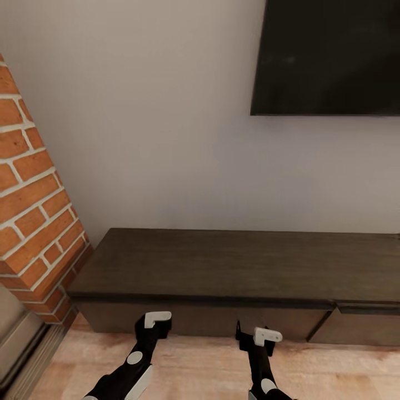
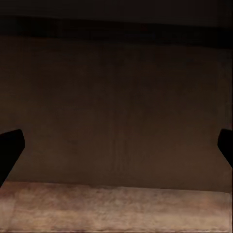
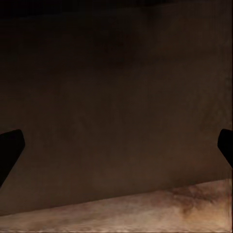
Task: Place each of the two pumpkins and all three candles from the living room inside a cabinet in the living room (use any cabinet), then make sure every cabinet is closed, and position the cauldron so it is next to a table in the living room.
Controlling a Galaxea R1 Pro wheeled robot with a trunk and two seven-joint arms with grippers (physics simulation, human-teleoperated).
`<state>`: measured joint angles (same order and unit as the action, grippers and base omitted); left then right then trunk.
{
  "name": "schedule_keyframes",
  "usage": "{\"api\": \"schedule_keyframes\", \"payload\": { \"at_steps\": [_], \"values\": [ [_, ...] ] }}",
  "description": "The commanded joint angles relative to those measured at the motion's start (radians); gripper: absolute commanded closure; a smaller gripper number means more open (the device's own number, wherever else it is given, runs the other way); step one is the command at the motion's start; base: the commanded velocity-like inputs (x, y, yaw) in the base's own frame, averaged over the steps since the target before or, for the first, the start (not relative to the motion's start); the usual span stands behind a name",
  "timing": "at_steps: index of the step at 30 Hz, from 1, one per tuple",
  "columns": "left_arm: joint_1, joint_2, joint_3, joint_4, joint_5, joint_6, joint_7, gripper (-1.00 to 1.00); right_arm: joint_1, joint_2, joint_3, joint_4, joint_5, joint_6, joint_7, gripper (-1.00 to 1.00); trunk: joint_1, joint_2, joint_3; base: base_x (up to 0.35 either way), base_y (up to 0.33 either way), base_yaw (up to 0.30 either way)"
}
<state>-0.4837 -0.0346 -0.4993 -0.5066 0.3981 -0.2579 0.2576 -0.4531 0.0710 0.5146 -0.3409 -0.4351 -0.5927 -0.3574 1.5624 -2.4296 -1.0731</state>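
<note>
Both arms were up at the cabinet, low and dark against the wall between the brick column and the black screen. Left gripper and right gripper each stood spread wide and empty, aimed at the flat front. The step looked like opening a front; next would need a fingertip on an edge. The wrist views showed wood grain and floor close up; the head view gave the seam between fronts.

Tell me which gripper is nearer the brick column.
Left. The left gripper hangs before the cabinet front toward its brick-side end; the right gripper sits farther along, away from the brick column.
</note>
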Motion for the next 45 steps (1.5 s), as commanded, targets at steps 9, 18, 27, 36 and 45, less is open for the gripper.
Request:
{"api": "schedule_keyframes", "payload": {
  "at_steps": [9,18,27,36,45],
  "values": [
    [-0.001,0.0,-0.008,0.0,0.01,0.006,0.006,-1.0,-0.001,-0.001,0.005,0.003,-0.009,0.02,-0.01,-1.0,-0.001,0.0,-0.001,-0.273,-0.148,0.0],
    [-0.002,0.006,0.021,-0.164,0.022,0.558,0.005,-1.0,-0.001,-0.001,-0.008,-0.013,-0.041,0.321,-0.011,-1.0,-0.001,0.0,-0.001,-0.073,-0.015,0.0],
    [0.002,0.08,0.119,-0.275,0.229,0.769,0.003,-1.0,-0.001,0.0,-0.008,-0.023,-0.074,0.405,0.015,-1.0,-0.005,0.007,0.002,-0.003,0.0,0.0],
    [0.002,0.092,0.119,-0.247,0.269,0.77,0.005,-1.0,-0.001,-0.001,-0.007,-0.024,-0.074,0.407,0.042,-1.0,-0.039,0.07,0.031,0.0,0.0,0.0],
    [0.002,0.097,0.123,-0.226,0.271,0.769,0.005,-1.0,-0.001,0.0,-0.007,-0.023,-0.07,0.404,0.041,-1.0,-0.074,0.133,0.059,-0.052,0.0,0.0]
  ]
}}
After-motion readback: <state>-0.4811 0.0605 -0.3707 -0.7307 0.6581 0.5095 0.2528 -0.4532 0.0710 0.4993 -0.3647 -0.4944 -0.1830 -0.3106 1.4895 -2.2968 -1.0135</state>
